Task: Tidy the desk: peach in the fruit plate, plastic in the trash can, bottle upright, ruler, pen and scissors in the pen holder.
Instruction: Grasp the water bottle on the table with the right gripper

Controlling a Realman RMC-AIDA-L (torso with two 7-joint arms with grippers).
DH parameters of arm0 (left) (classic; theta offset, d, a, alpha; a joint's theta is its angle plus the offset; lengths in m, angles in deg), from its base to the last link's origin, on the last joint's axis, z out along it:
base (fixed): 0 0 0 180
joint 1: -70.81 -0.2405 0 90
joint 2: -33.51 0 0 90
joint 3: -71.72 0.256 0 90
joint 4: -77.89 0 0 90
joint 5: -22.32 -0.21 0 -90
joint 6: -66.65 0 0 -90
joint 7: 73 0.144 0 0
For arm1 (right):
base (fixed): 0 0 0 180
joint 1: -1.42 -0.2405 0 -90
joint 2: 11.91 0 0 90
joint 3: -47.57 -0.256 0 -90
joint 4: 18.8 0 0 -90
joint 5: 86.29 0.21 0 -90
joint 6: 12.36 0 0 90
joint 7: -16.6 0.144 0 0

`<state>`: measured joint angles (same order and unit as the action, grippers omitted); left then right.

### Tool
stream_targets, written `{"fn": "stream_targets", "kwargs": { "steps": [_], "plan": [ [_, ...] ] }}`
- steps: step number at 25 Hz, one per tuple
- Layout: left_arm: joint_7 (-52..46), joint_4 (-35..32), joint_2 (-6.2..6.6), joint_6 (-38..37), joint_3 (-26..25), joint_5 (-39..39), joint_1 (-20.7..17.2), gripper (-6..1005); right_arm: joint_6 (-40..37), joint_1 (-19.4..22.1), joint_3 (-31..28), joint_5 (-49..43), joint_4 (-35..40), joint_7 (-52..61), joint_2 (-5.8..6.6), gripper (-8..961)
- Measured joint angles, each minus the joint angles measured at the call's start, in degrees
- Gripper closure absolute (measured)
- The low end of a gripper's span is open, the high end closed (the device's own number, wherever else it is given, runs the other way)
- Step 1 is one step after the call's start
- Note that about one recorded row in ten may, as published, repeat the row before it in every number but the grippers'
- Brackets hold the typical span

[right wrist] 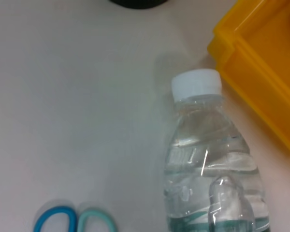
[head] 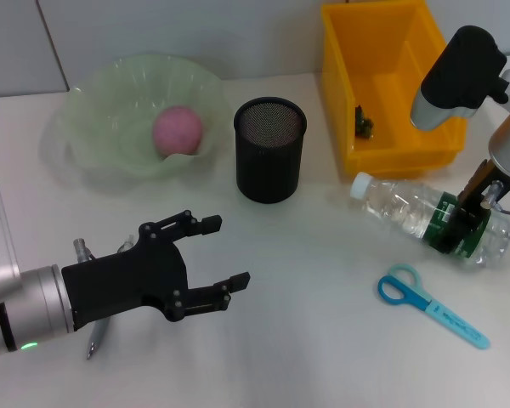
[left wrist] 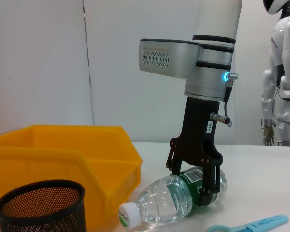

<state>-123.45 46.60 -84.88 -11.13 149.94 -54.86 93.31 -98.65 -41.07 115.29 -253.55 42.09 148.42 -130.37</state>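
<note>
Your bottle (head: 425, 217) lies on its side on the desk (head: 306, 340), white cap toward the pen holder (head: 269, 149), just in front of the yellow bin (head: 382, 85). Your right end effector (head: 459, 223) comes down over its green label, one finger on each side of the barrel, so I judge it closed on the bottle and the step in hand is standing it up.

As for progress, the peach (head: 178, 130) already sits in the fruit plate (head: 110, 136), and something small and dark lies in the yellow bin, though I cannot tell you what it is. The bottle is not yet upright. The scissors (head: 429, 306) are on the desk near the bottle, and the pen (head: 96, 331) lies partly under your left arm. The pen holder looks empty, and no ruler shows in any view.

Your left end effector (head: 217, 259) hovers low over the desk in front of the fruit plate, fingers spread wide and holding nothing.

The left wrist view gives you the side-on look at the right fingers clasping the bottle, which the head view only hints at. The right wrist view shows the cap and the scissor handles but none of its own fingers.
</note>
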Motion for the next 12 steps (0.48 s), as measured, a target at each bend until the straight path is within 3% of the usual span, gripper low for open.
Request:
{"fn": "stream_targets", "kwargs": {
  "steps": [12],
  "plan": [
    [0.0, 0.0, -0.09, 0.0, 0.0, 0.0, 0.0, 234, 1.5, -0.5, 0.0, 0.0, -2.6, 0.7, 0.08, 118]
  ]
}}
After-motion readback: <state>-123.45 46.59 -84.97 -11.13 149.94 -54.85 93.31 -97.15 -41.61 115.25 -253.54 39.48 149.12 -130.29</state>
